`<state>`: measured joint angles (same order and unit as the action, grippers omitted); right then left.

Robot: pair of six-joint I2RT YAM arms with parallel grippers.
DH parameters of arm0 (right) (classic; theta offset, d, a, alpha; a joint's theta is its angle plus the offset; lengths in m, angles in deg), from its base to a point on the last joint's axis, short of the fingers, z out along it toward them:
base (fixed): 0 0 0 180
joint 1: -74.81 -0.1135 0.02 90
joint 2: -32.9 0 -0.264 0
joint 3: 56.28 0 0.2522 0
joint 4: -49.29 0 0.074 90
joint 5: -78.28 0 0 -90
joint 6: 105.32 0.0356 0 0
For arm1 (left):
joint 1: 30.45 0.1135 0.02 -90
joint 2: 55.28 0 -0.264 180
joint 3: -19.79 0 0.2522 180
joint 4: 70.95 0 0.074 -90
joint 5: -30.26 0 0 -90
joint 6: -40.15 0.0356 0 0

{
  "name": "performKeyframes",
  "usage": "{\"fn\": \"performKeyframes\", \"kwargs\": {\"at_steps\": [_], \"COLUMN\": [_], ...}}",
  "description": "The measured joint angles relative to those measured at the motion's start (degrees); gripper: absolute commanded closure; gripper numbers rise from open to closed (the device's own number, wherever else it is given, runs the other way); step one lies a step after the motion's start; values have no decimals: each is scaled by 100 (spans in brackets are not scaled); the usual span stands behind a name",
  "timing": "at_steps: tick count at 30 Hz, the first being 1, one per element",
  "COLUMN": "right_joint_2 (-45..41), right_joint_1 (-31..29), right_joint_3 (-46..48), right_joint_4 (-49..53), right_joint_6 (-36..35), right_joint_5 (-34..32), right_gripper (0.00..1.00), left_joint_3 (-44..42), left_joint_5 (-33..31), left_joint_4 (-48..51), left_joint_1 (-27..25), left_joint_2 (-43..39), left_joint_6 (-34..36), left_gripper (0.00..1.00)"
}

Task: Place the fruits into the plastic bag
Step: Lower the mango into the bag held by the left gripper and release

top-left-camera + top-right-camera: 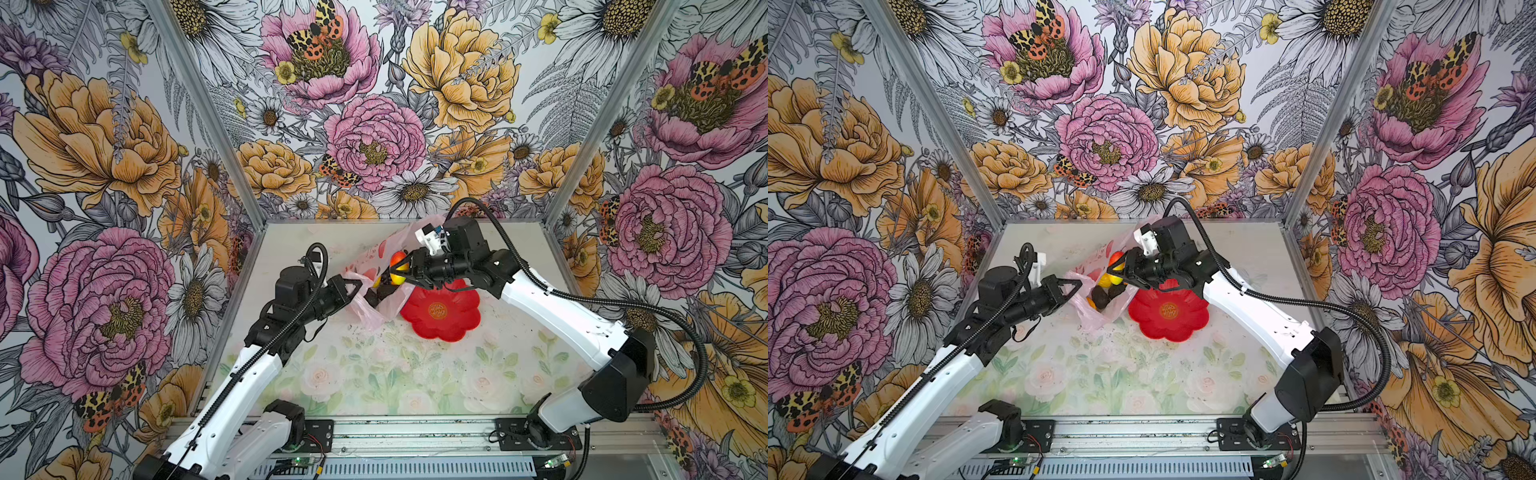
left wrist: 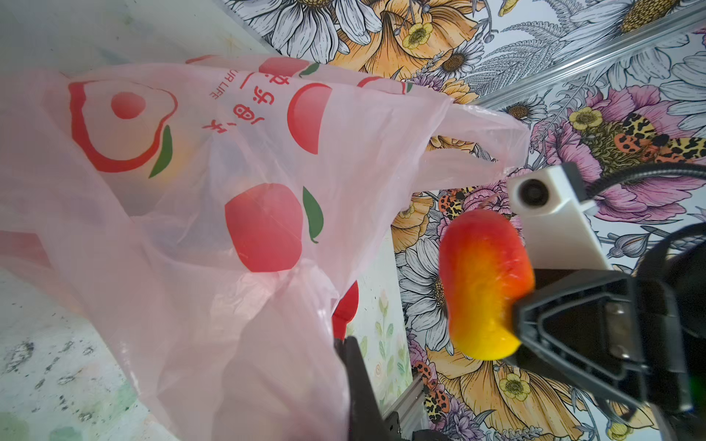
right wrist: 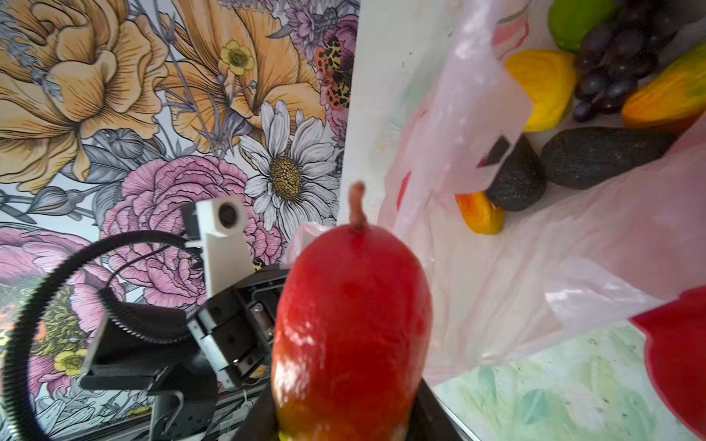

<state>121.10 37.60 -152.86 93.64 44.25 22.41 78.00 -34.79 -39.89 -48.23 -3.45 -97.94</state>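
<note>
At the 9 o'clock side of the scene, the left fingers are pinched fully together on the rim of the plastic bag. They hold that edge up, so the mouth gapes toward 3 o'clock. The bag lies on the desk toward 12 o'clock, with its printed panel on the far side.

Inside, the right wrist view shows two avocados, a grape bunch, a lime, a yellow fruit and a green-orange mango. A small orange-yellow piece is half hidden under the film.

Just at the mouth, the red-and-yellow fruit sits clamped between the right fingers. These stand part-way apart around its yellow end, and its stem points toward the opening. It hangs above the bag's rim, not yet inside and touching no fruit there.

At 4 o'clock from the bag, the red plate is bare.

This looks like the last fruit going in, so the task is nearly done. The next move calls for carrying the fruit deeper past the lifted rim, toward 9 o'clock and downward. The grip should then be released over the pile while the left side keeps the film taut and clear.
</note>
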Motion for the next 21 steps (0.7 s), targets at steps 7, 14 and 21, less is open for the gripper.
{"fn": "performKeyframes", "kwargs": {"at_steps": [7,14,21], "right_joint_2": [245,455,1139], "right_joint_1": [-116,-188,-190], "right_joint_3": [363,391,125], "right_joint_4": [-144,-291,-323], "right_joint_6": [216,302,426], "right_joint_5": [-26,-22,-42], "right_gripper": [66,66,66], "left_joint_3": [0,0,0], "left_joint_5": [2,2,2], "left_joint_4": [7,55,98], "left_joint_1": [0,0,0], "left_joint_2": [-57,-85,-92], "left_joint_6": [2,4,4], "left_gripper": [100,100,100]}}
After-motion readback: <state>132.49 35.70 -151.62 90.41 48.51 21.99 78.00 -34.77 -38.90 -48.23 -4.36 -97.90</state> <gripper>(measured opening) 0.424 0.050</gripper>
